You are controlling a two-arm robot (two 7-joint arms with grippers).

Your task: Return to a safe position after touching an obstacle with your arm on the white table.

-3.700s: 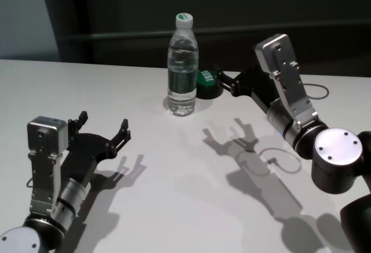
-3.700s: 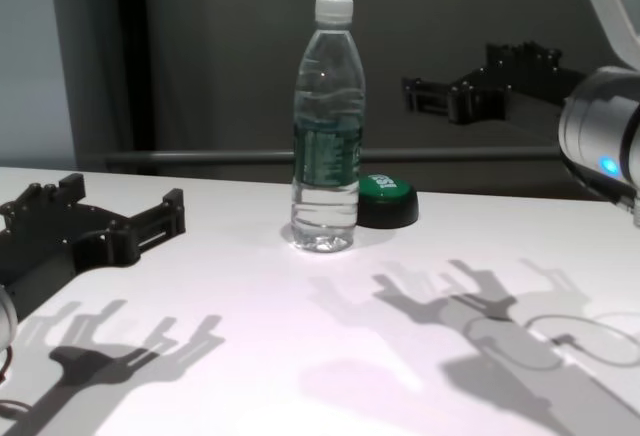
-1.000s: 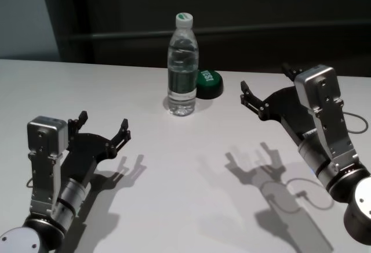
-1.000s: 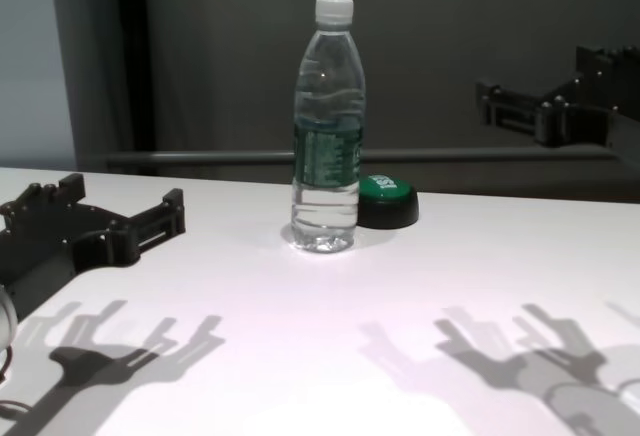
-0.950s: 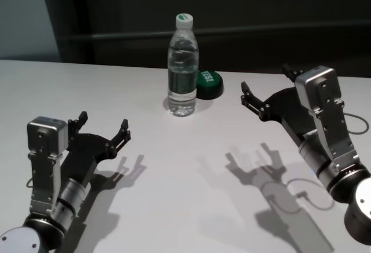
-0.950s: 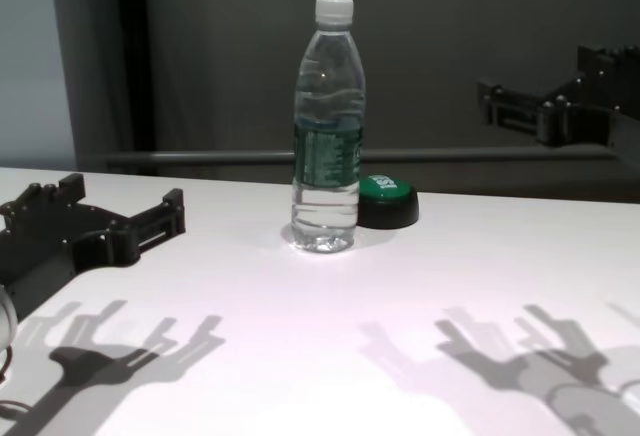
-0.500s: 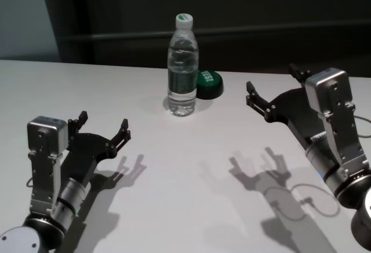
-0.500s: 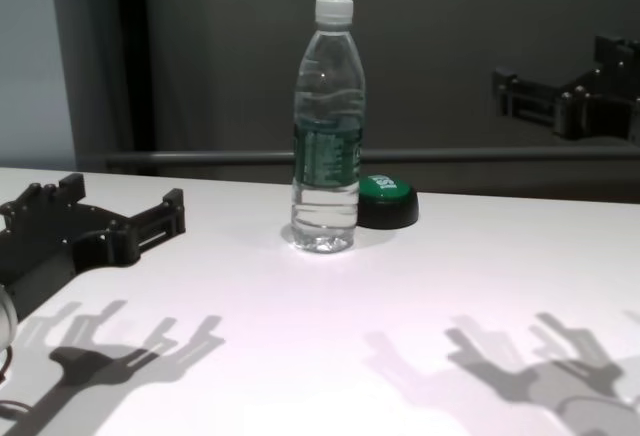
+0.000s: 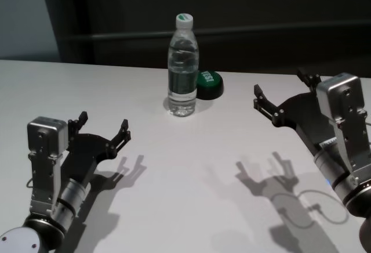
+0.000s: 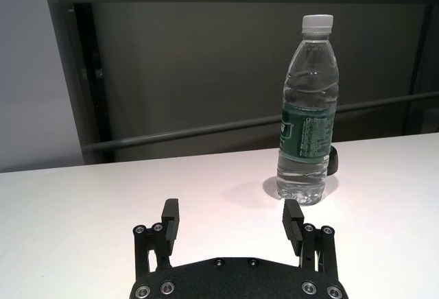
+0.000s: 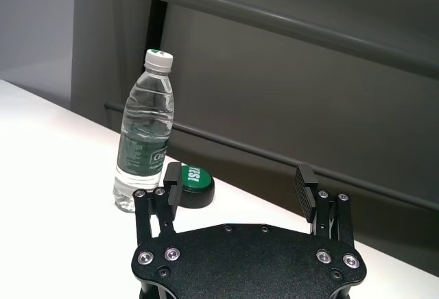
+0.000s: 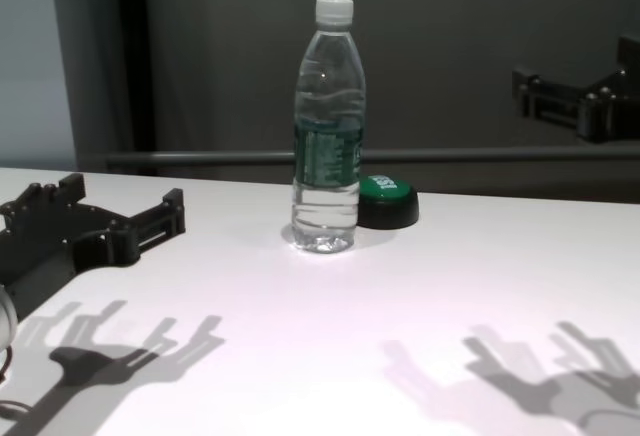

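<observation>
The obstacle, a clear water bottle (image 9: 182, 70) (image 12: 327, 136) with a white cap and a dark green label, stands upright at the back middle of the white table (image 9: 174, 177). My right gripper (image 9: 279, 83) (image 12: 575, 66) hovers open above the table, well to the right of the bottle and apart from it. In the right wrist view its gripper (image 11: 239, 175) holds nothing, and the bottle (image 11: 144, 145) stands farther off. My left gripper (image 9: 104, 122) (image 10: 232, 213) rests open and low at the near left, with the bottle (image 10: 309, 121) far ahead of it.
A low green-topped button (image 9: 208, 82) (image 12: 387, 199) on a black base sits just right of the bottle, close behind it. A dark wall with a horizontal rail (image 12: 200, 158) runs behind the table's far edge. Shadows of both arms fall on the tabletop.
My right arm has drawn back to the right, away from the bottle and the button, with its gripper still open. The bottle stays upright in place. The left arm has not moved.
</observation>
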